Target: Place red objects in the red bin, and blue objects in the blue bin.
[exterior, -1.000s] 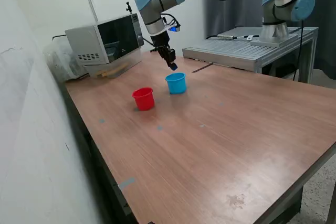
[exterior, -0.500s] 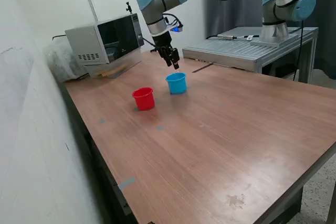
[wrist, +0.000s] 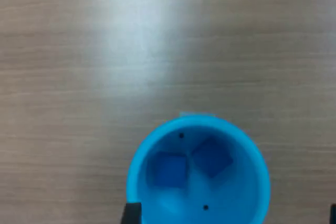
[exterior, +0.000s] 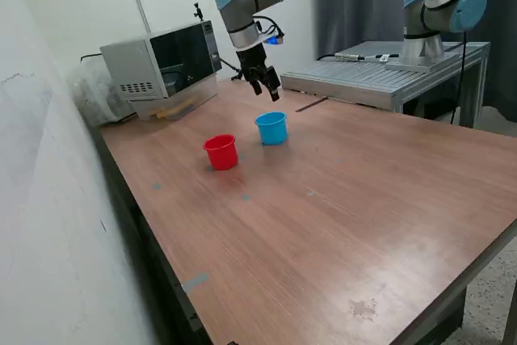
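- Tool [exterior: 271, 89] hangs in the air above the blue cup [exterior: 271, 128], at about 12 o'clock from it in the exterior view, clear of the rim.
- Tool fingers stand apart with nothing between them; in the wrist view only two dark fingertips [wrist: 130, 214] show at the frame edge, one on either side of the cup.
- Blue cup [wrist: 198, 172] stands upright on the wooden counter [exterior: 339, 199], mouth up.
- Wrist view looks straight down into the cup: two dark blue cubes [wrist: 169, 170] lie on its floor, side by side. The second cube [wrist: 211, 156] sits turned at an angle to the first. Whether they touch I cannot tell; picture is soft.
- Red cup [exterior: 220, 152] stands upright on the counter at roughly 8 o'clock from the blue cup in the exterior view, near it but apart.
- Inside of the red cup cannot be made out from the exterior view; no red cubes seen on the open counter.
- Grey microwave-like box [exterior: 161, 61] sits at the far corner of the counter, about 10 o'clock from the cups, well apart from them.
- Robot arm's base stands on a grey metal bench [exterior: 380, 74] beyond the counter, at about 2 o'clock from the blue cup.
- Counter surface [wrist: 157, 51] around the blue cup shows wood grain with a bright glare patch.
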`<act>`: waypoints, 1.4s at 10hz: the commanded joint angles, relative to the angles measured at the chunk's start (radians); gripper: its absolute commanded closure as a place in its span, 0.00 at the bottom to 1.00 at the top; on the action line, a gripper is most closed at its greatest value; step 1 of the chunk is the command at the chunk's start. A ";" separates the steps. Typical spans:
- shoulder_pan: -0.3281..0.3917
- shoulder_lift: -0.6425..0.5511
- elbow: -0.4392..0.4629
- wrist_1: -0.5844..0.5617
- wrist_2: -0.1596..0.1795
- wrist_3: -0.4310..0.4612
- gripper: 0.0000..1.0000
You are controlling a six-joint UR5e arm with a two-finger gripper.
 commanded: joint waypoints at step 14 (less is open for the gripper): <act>0.066 -0.780 0.339 0.753 0.014 0.062 0.00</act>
